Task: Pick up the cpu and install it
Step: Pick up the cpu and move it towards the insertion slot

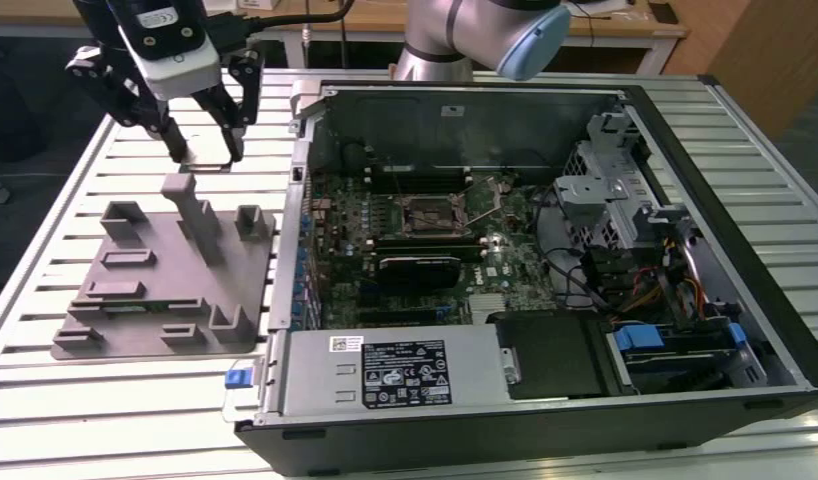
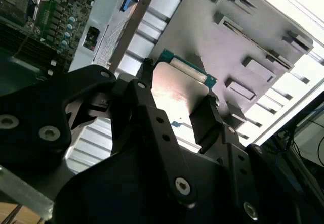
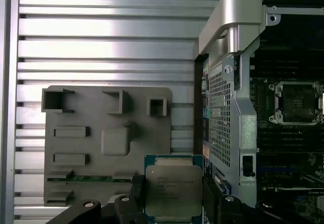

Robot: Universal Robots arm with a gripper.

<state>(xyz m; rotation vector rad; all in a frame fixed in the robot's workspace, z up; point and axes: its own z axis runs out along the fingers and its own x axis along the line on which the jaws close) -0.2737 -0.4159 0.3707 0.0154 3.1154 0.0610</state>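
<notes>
The gripper (image 1: 205, 150), upper left in the exterior view, has its 2 jaws closed on the cpu (image 3: 173, 191) (tray (image 1: 149, 283) below it in frame); the socket (image 1: 433, 212) lies centre-frame, lower right.

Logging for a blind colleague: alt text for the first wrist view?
The gripper holds the cpu by opposite edges above the slatted table. Below lie the grey tray and, beside it, the open computer case with its motherboard socket.
</notes>
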